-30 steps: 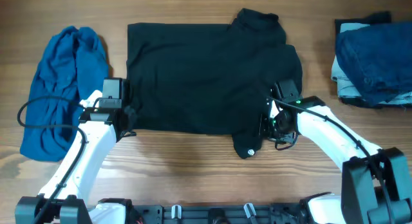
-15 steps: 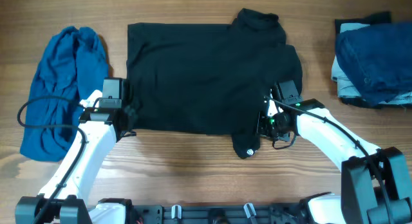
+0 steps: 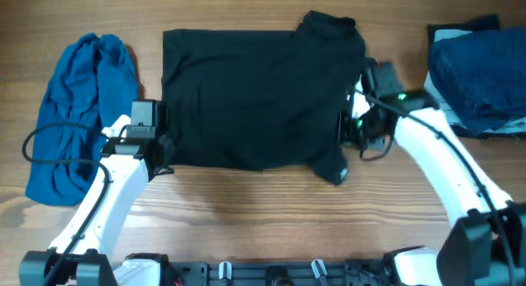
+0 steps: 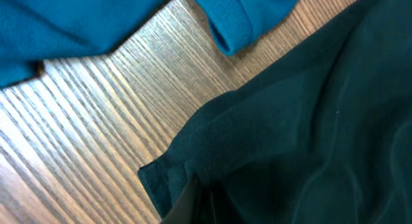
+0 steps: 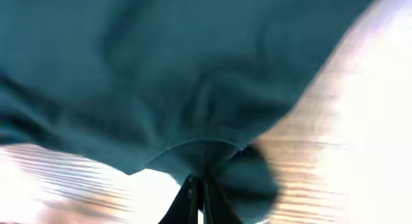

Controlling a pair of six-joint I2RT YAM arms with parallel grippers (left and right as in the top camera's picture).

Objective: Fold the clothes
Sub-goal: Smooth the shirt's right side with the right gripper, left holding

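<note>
Where the right gripper [image 5: 198, 192] pinches, soft black shirt [image 3: 246, 97] fabric puckers

Corner of dark shirt [image 4: 309, 134] in hand [image 4: 196, 201]

The wooden table [image 3: 246, 212] is holding a black shirt [image 3: 255, 97], a blue shirt [image 3: 74, 113], and folded jeans [image 3: 477, 68].
</note>
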